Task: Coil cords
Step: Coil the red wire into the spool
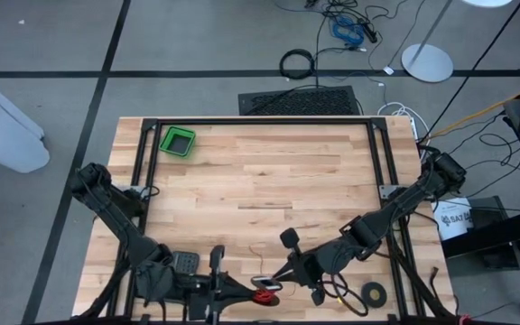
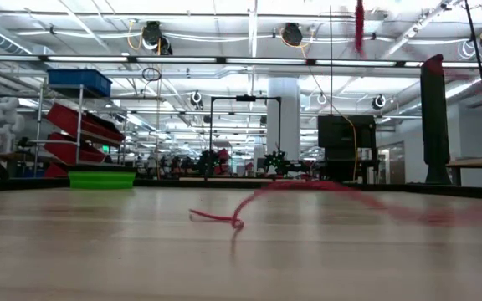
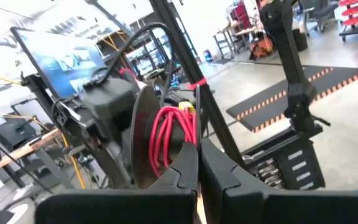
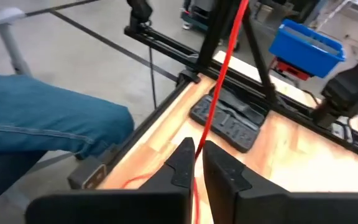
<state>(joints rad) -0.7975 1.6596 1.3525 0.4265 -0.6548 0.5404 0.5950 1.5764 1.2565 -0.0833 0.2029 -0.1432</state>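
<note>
Beyond the bench (image 1: 269, 171), workshop floor; far from the green bin (image 1: 177, 142), at the near edge, the shut left pincer (image 3: 197, 163) clamps the coiled cord (image 3: 174, 132); the right pincer (image 4: 196, 155) pinches its strand, nearly closed; a loosening pinch could spill the loops.

Bystanders on and around the wooden table (image 1: 269, 171)

A green bin (image 1: 178, 141) sits at the far corner, well apart from both grippers; a flat black tape ring (image 1: 374, 292) lies just right of the right gripper; a thick black cable hoop (image 1: 297, 64) rests on the floor beyond.
</note>
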